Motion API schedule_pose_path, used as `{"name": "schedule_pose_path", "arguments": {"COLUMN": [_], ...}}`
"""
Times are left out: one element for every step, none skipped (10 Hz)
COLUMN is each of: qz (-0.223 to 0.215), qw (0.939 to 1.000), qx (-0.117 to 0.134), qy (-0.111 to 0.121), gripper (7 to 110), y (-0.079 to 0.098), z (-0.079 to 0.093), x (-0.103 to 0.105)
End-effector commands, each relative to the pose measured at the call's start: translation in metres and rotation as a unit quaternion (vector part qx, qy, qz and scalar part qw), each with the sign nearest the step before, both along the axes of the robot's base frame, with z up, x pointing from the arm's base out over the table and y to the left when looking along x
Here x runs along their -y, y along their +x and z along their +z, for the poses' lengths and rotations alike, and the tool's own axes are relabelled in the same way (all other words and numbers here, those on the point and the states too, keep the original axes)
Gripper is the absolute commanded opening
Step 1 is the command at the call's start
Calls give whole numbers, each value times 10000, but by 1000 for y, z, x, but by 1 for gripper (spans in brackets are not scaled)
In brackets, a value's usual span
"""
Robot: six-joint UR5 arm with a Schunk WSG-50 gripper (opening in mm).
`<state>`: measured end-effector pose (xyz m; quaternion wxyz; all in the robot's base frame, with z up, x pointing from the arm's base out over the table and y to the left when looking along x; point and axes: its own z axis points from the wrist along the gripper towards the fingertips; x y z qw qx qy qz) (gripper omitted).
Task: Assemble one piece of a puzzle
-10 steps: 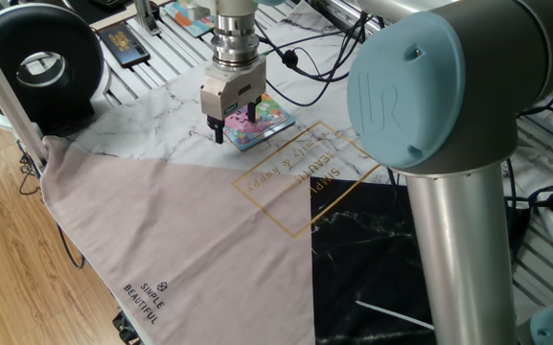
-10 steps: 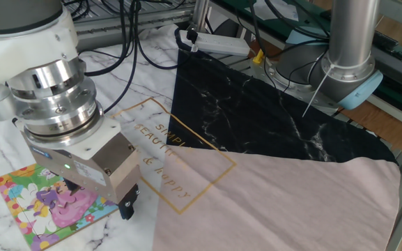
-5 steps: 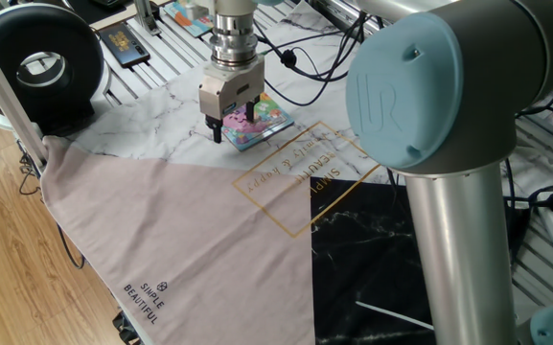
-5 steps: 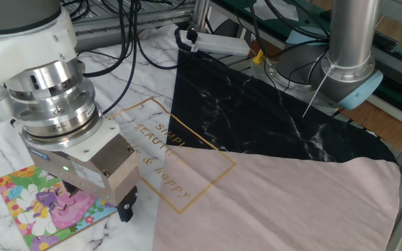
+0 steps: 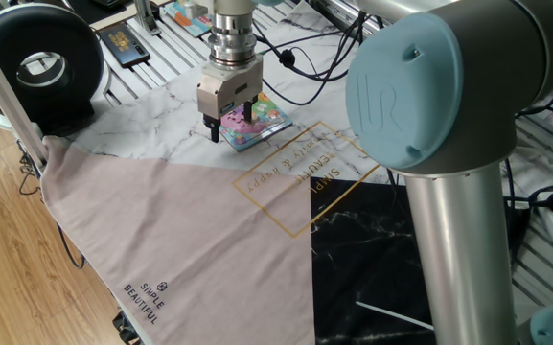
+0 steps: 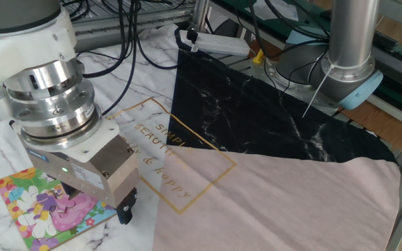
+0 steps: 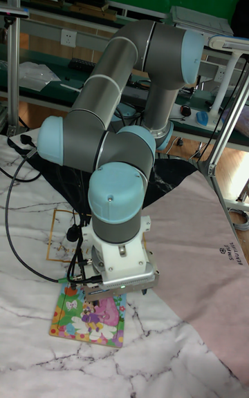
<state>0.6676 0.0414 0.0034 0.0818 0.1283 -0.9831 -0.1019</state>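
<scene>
- My gripper (image 5: pixel 230 128) hangs low over the puzzle (image 6: pixel 19 202), fingers straddling its near edge; the board lies flat on the marble cloth (image 5: pixel 161 115).
- In the other fixed view a purple bit, seemingly the piece (image 6: pixel 67 200), sits at six o'clock under my palm; I cannot tell whether I'm pinching it or have let go.
- I judge it light, thin, stiff card, easily skidding on the glossy board.
- Best held by opposite flat edges, clear of the knobs.
</scene>
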Motion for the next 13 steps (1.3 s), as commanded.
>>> {"name": "schedule_pose_path", "arguments": {"qz": [43, 26, -8, -75, -136, -148, -172, -172, -185, -230, -229, -230, -229], "qw": [10000, 10000, 10000, 9998, 9996, 9995, 9994, 9994, 9994, 9989, 9990, 9991, 9992], "qx": [0, 13, 30, 17, 12, 32, 35, 35, 24, -19, -58, -89, -95], "qy": [15, 50, 91, 170, 259, 288, 300, 284, 297, 401, 376, 343, 305], "gripper": [88, 88, 88, 88, 88, 88, 88, 88, 88, 88, 88, 88, 88], "y": [-3, -2, -1, 0, 1, 4, 5, 5, 6, 5, 4, 3, 3], "z": [2, 3, 4, 8, 13, 13, 13, 12, 9, 9, 8, 7, 5], "x": [4, 2, -2, -8, -16, -19, -21, -21, -21, -27, -26, -24, -22]}}
